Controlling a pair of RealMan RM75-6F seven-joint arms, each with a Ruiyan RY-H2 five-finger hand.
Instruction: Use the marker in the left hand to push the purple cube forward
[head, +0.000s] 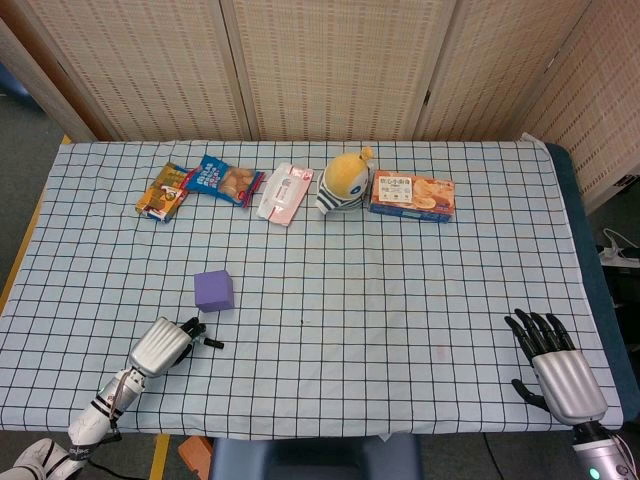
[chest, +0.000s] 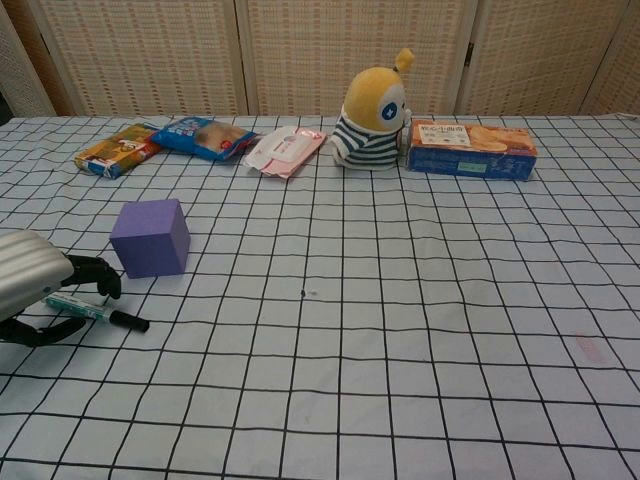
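The purple cube (head: 214, 290) (chest: 151, 237) stands on the checked cloth, left of centre. Just in front of it lies the marker (chest: 97, 312), flat on the cloth, its black tip (head: 213, 344) pointing right. My left hand (head: 163, 345) (chest: 38, 290) is over the marker's rear end, with curled fingers (chest: 92, 270) on the far side and the thumb on the near side. The marker still lies flat, and no firm grip shows. My right hand (head: 556, 366) hovers above the near right of the table, fingers spread, holding nothing; only the head view shows it.
Along the far side stand an orange snack pack (head: 162, 191), a blue snack pack (head: 222, 179), a pink-white wipes pack (head: 284, 192), a yellow striped plush (head: 343, 181) and a biscuit box (head: 412, 195). A folding screen stands behind the table.
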